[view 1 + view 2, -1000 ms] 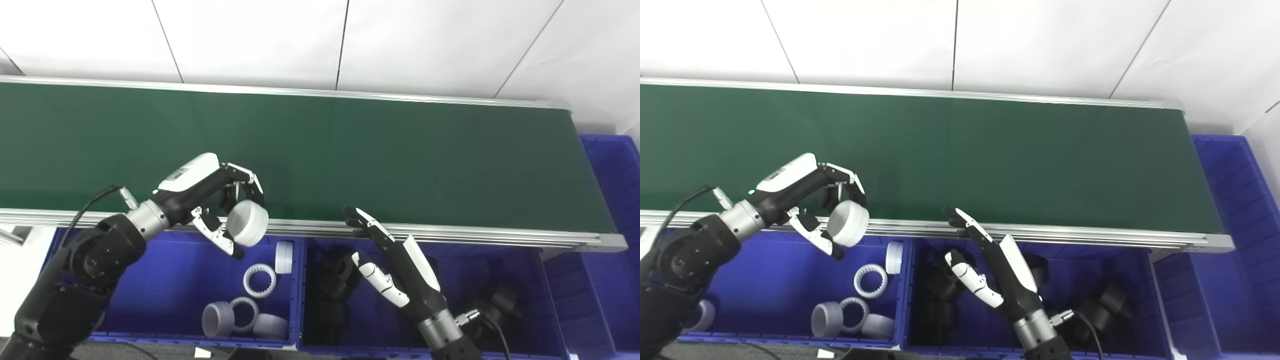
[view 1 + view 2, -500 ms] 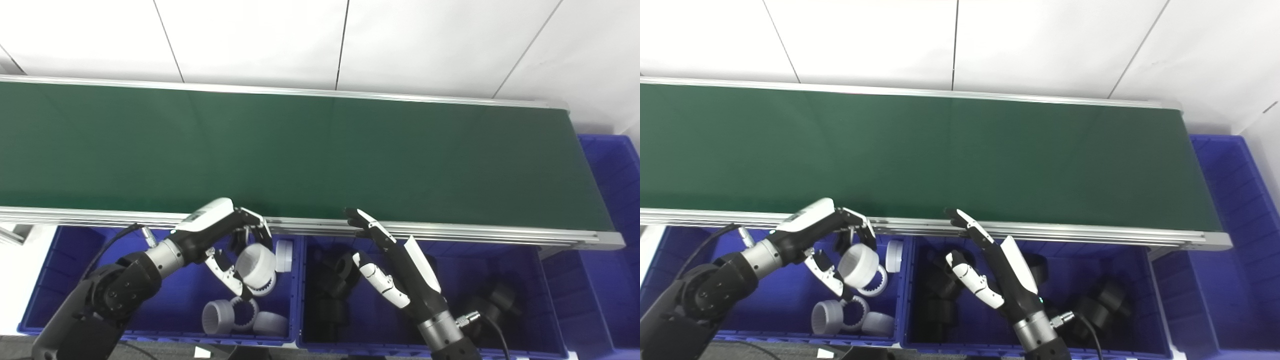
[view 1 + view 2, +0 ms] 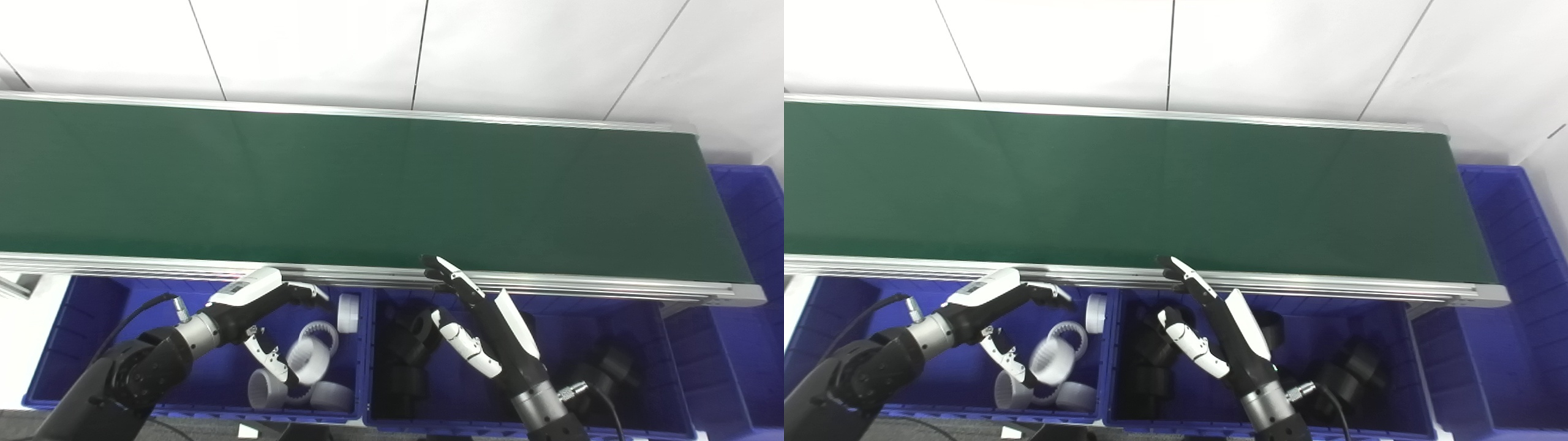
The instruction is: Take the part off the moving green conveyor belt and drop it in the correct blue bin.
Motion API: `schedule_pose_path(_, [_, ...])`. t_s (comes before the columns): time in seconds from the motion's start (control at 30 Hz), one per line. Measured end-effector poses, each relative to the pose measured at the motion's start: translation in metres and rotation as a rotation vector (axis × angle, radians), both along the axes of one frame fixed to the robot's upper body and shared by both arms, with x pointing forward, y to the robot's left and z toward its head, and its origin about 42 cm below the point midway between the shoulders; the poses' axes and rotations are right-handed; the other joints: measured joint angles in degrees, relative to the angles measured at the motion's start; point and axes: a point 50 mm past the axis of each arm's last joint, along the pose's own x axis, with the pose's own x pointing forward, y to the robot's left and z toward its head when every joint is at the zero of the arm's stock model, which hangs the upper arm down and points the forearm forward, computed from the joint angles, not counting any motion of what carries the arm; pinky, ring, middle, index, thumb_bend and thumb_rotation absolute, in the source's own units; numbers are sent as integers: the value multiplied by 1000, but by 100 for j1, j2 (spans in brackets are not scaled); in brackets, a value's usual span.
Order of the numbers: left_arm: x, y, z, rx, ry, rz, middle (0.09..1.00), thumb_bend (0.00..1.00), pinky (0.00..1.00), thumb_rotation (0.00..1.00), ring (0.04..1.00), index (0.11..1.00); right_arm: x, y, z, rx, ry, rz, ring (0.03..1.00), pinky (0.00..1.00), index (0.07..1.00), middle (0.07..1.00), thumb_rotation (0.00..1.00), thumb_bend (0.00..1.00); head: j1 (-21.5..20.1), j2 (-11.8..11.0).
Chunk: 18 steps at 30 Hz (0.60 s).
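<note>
The white ring-shaped part (image 3: 308, 359) is blurred, just below my left hand (image 3: 264, 304), inside the left blue bin (image 3: 92, 331) among other white parts (image 3: 331, 397). My left hand is over that bin with its fingers spread apart and holds nothing. My right hand (image 3: 484, 327) is open and empty, fingers pointing up to the belt's near rail, above the middle blue bin (image 3: 618, 318) of black parts (image 3: 409, 343). The green conveyor belt (image 3: 392, 184) runs across the view behind both hands.
A third blue bin (image 3: 754, 208) stands at the right end of the belt. The belt's metal rail (image 3: 184, 264) runs between the belt and the bins. A white tiled wall (image 3: 392, 49) lies behind.
My left hand carried the white part down from the belt's edge into the left bin, then opened its fingers and let it go. The right hand has not moved.
</note>
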Motion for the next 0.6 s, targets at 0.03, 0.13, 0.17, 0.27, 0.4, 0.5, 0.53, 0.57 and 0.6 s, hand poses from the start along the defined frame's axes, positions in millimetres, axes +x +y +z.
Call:
schedule_pose_path(0.03, [0, 0, 0, -3, 2, 0, 846, 675, 792, 282, 829, 802, 0, 0, 0, 0, 0, 0, 870, 803, 895, 904, 929, 397, 0, 0])
schedule_pose_path(0.13, [0, 0, 0, -18, 21, 1, 860, 659, 814, 418, 846, 820, 0, 0, 0, -2, 0, 0, 870, 802, 895, 903, 933, 397, 0, 0])
schedule_pose_path(0.17, [0, -1, 0, -20, 28, -1, 863, 664, 818, 446, 850, 826, 0, 0, 0, -2, 0, 0, 869, 800, 895, 903, 931, 396, 0, 0])
schedule_pose_path(0.27, [0, -1, 1, -34, 43, 4, 867, 693, 808, 536, 855, 844, 0, 0, 0, -1, 0, 0, 865, 798, 892, 901, 916, 397, 9, -9])
schedule_pose_path(0.4, [0, -1, 4, -102, 58, 15, 863, 660, 786, 562, 843, 845, -1, 1, 0, 2, 2, 0, 864, 803, 893, 901, 906, 392, 0, -18])
schedule_pose_path(0.5, [-1, 3, 1, -236, 75, 40, 860, 633, 782, 549, 835, 841, -1, 2, 0, 4, 3, 1, 862, 794, 895, 903, 898, 392, -44, -26])
schedule_pose_path(0.53, [-4, 4, 0, -281, 83, 52, 867, 638, 790, 569, 842, 844, -2, 2, -1, 5, 5, 0, 862, 795, 897, 903, 895, 391, -44, -26])
schedule_pose_path(0.57, [-7, 5, -1, -344, 84, 69, 874, 635, 795, 584, 847, 849, -2, 2, -1, 5, 7, 0, 860, 789, 897, 903, 887, 385, -61, -26])
schedule_pose_path(0.6, [-12, 4, -2, -410, 85, 86, 890, 629, 807, 623, 859, 871, -3, 2, -1, 6, 9, -1, 862, 791, 898, 903, 880, 381, -62, -26])
